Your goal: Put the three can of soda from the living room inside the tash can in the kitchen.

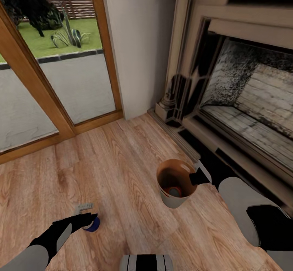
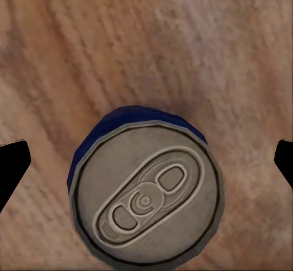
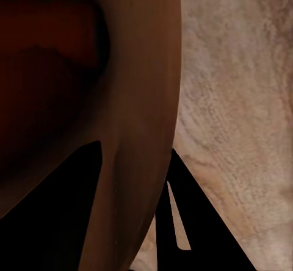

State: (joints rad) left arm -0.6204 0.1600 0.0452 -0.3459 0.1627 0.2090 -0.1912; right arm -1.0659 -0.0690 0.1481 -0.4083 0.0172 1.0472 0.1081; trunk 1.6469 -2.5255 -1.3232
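Two grippers: R gripper (image 1: 198, 178) fingers clamp trash can (image 1: 171, 199) rim by fireplace (image 1: 244, 100); L gripper (image 1: 90, 219) fingers spread around blue can (image 2: 145, 191) on floor beside bin—center, then squeeze evenly.

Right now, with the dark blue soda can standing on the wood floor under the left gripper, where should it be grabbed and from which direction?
Grip the dark blue soda can across its round side wall, coming straight down from above. It stands upright on the wood plank floor, pale pull-tab top facing the left gripper, whose open fingers already sit either side of it, so they would likely only need to lower and close.
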